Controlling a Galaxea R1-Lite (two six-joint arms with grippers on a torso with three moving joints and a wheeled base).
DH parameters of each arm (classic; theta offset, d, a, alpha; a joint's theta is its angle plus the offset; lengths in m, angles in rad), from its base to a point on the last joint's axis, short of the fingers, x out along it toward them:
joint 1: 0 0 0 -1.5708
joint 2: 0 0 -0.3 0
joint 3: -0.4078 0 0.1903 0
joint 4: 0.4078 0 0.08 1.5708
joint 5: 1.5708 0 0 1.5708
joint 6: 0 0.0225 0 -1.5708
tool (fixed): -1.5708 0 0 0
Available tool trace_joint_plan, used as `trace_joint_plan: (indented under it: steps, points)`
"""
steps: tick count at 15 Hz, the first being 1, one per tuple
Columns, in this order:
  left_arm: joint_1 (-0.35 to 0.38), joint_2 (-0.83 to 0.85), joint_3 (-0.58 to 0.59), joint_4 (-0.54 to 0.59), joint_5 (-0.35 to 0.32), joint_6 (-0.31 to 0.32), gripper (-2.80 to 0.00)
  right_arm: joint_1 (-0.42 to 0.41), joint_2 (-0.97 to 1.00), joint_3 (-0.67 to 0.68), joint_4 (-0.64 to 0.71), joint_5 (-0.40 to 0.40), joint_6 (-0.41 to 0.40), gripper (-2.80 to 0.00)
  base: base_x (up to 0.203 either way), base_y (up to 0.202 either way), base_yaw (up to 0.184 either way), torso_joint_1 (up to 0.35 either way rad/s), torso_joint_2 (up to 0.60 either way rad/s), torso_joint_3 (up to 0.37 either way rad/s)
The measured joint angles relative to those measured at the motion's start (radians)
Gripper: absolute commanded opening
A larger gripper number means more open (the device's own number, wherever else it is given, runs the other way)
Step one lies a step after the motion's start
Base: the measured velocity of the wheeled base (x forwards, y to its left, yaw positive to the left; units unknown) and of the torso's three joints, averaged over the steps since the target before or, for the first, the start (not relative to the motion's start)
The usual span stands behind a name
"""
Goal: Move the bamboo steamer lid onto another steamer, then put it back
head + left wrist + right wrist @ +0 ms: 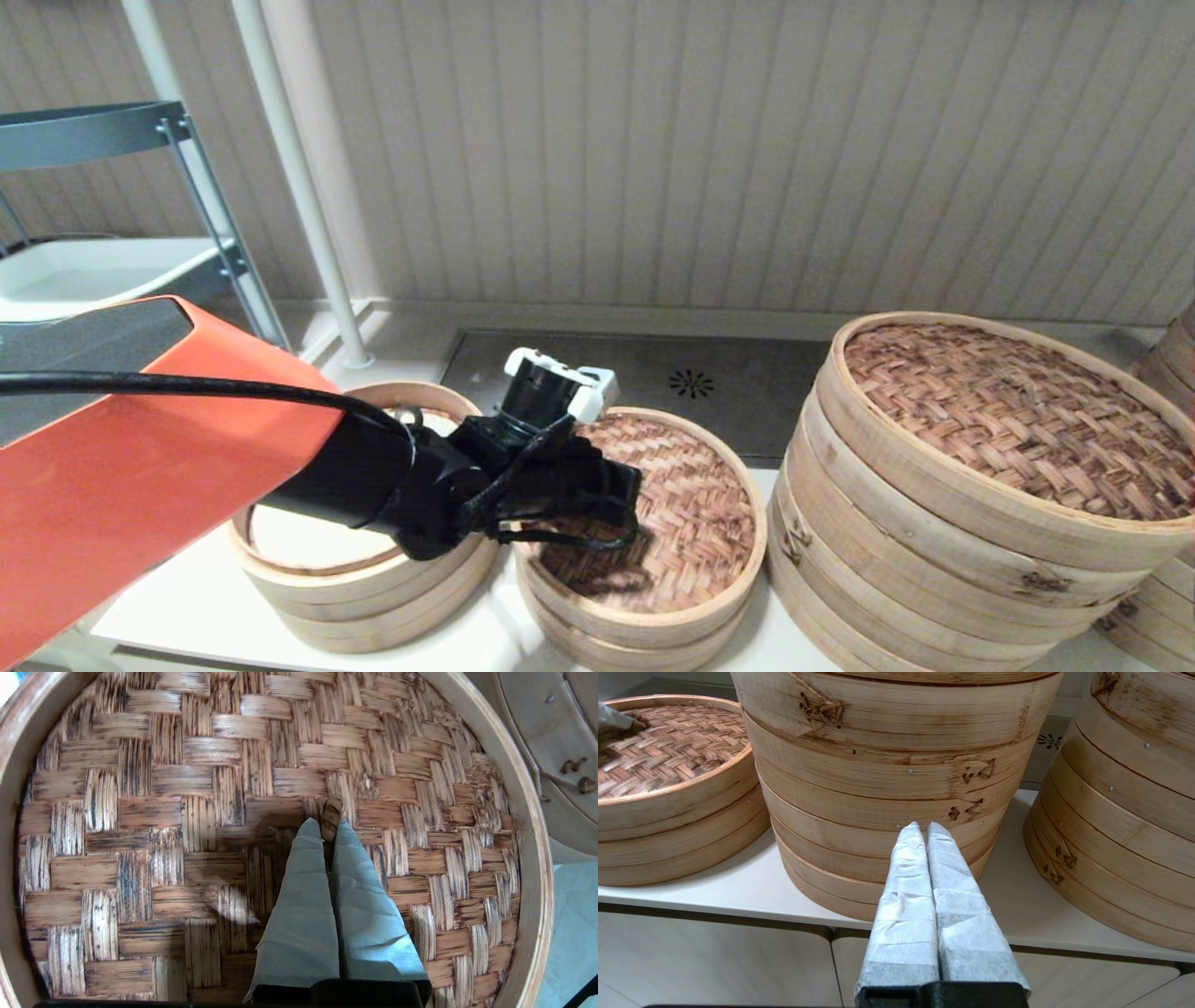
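Note:
The bamboo steamer lid (695, 504) (187, 812) (668, 742), reddish-brown weave in a pale rim, rests on a low small basket (635, 644) at the counter's middle. My left gripper (633, 532) (327, 828) reaches down onto its centre and is shut on the tiny centre loop (332, 811), which pokes out between the wrapped fingertips. Just left stands another steamer (373, 597), a small pale stack with a cream liner (299, 546), partly hidden by my left arm. My right gripper (923, 828) hangs shut and empty before the counter edge, facing the big stack.
A very large steamer stack (980, 523) (896, 765) with its own woven lid stands right of the small lid, and a second large stack (1172, 364) (1125, 812) is further right. Behind lie a steel drain panel (728, 369), a white pole (308, 187) and a grey rack (84, 135).

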Motion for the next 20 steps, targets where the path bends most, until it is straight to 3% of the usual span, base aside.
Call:
trace_joint_plan:
  steps: [5, 6, 14, 18, 19, 20]
  points:
    - [0.0, -0.003, 0.038, -0.04, 0.001, 0.005, -2.8, 0.0, 0.0, 0.0, 0.0, 0.0, 0.0, -2.8, 0.0, 0.0, 0.0, 0.0, 0.0, 0.0]
    - [0.0, -0.002, 0.044, -0.058, 0.002, 0.006, 0.0, 0.0, 0.0, 0.0, 0.0, 0.0, 0.0, -2.8, 0.0, 0.0, 0.0, 0.0, 0.0, 0.0]
    - [0.0, -0.066, 0.054, -0.058, 0.009, 0.012, 0.0, 0.0, 0.0, 0.0, 0.0, 0.0, 0.0, -2.8, 0.0, 0.0, 0.0, 0.0, 0.0, 0.0]
    - [-0.001, -0.2, 0.055, 0.036, 0.013, 0.019, 0.0, 0.0, 0.0, 0.0, 0.0, 0.0, 0.0, -2.8, 0.0, 0.0, 0.0, 0.0, 0.0, 0.0]
    - [0.003, -0.249, 0.055, 0.074, 0.022, 0.027, -2.8, 0.0, 0.0, 0.0, 0.0, 0.0, 0.0, -2.8, 0.0, 0.0, 0.0, 0.0, 0.0, 0.0]
    - [0.011, -0.297, 0.055, 0.111, 0.037, 0.036, -2.8, 0.0, 0.0, 0.0, 0.0, 0.0, 0.0, -2.8, 0.0, 0.0, 0.0, 0.0, 0.0, 0.0]
